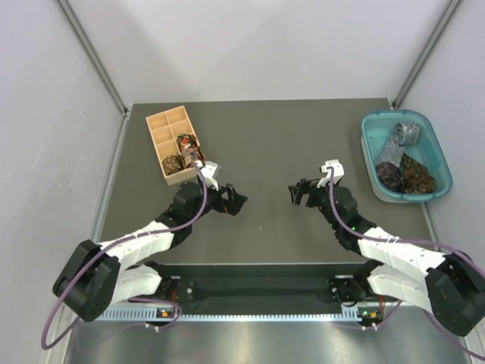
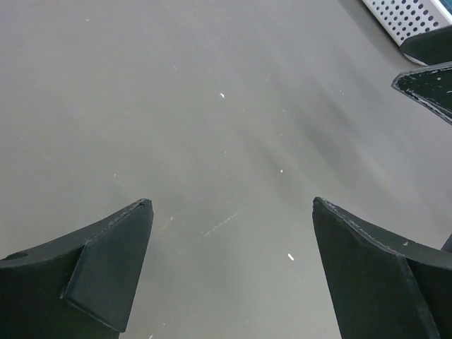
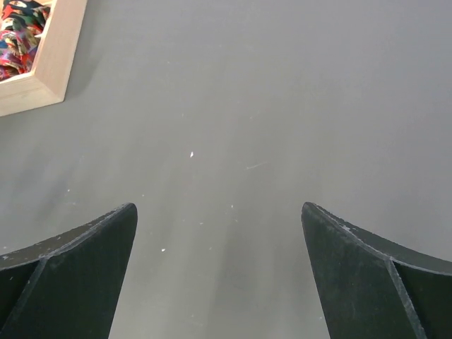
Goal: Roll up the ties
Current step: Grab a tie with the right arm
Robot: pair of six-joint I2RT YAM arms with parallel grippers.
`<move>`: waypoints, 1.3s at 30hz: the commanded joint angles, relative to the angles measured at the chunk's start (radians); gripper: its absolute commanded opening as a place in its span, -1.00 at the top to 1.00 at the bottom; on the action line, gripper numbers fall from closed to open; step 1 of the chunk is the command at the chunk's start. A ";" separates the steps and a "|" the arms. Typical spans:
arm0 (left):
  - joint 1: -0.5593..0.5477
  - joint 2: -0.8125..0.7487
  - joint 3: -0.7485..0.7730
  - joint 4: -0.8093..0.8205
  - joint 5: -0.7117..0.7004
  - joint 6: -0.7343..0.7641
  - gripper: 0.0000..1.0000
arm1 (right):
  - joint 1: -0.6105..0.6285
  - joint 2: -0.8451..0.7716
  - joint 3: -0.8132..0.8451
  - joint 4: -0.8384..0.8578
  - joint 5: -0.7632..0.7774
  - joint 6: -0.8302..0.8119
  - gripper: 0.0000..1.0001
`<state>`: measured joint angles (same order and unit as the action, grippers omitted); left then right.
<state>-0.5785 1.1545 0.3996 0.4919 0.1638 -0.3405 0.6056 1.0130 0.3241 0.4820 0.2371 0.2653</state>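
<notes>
Several ties lie heaped in the teal basket (image 1: 442, 159) at the right: a grey silvery tie (image 1: 400, 140), a dark maroon tie (image 1: 389, 174) and an orange-speckled tie (image 1: 417, 176). Three rolled ties sit in the wooden box: two red multicoloured coils (image 1: 188, 145), one also in the right wrist view (image 3: 20, 32), and a darker coil (image 1: 173, 162). My left gripper (image 1: 236, 200) is open and empty over bare table near the middle. My right gripper (image 1: 294, 192) is open and empty, facing it. Both wrist views show only bare table between the fingers.
The tan wooden compartment box (image 1: 161, 135) stands at the back left, its corner in the right wrist view (image 3: 42, 81). The dark table top (image 1: 265, 144) is walled by white panels on three sides. The right gripper's fingers show in the left wrist view (image 2: 427, 85).
</notes>
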 commanded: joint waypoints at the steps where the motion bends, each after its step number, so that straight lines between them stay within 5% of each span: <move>1: -0.009 0.002 0.045 0.013 0.003 0.009 -0.98 | -0.009 0.021 0.070 -0.017 0.019 0.037 -1.00; 7: -0.015 -0.019 0.041 -0.001 -0.023 0.003 -0.98 | -0.047 0.084 0.135 -0.124 0.097 0.083 -0.99; 11: -0.015 -0.016 0.033 0.002 -0.030 -0.002 -0.98 | -0.211 0.043 0.170 -0.210 -0.025 0.150 -0.97; 15: -0.017 0.002 0.042 0.002 -0.023 -0.011 -0.98 | -0.291 0.006 0.285 -0.411 0.102 0.175 -0.93; 18: -0.017 0.010 0.056 -0.016 -0.026 -0.011 -0.98 | -0.447 0.093 0.455 -0.644 0.122 0.253 -0.93; 26: -0.023 0.001 0.054 -0.024 -0.032 -0.018 -0.98 | -0.745 0.294 0.737 -0.821 0.198 0.316 -0.88; 33: -0.038 0.014 0.054 -0.013 -0.029 -0.017 -0.98 | -0.793 0.475 0.989 -1.048 0.376 0.373 -0.98; 39: -0.086 0.022 0.074 -0.029 -0.058 0.006 -0.98 | -0.793 0.573 1.124 -1.352 0.463 0.603 -0.99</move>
<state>-0.6384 1.1820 0.4328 0.4400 0.1314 -0.3553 -0.1810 1.5597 1.3838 -0.6643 0.6285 0.7410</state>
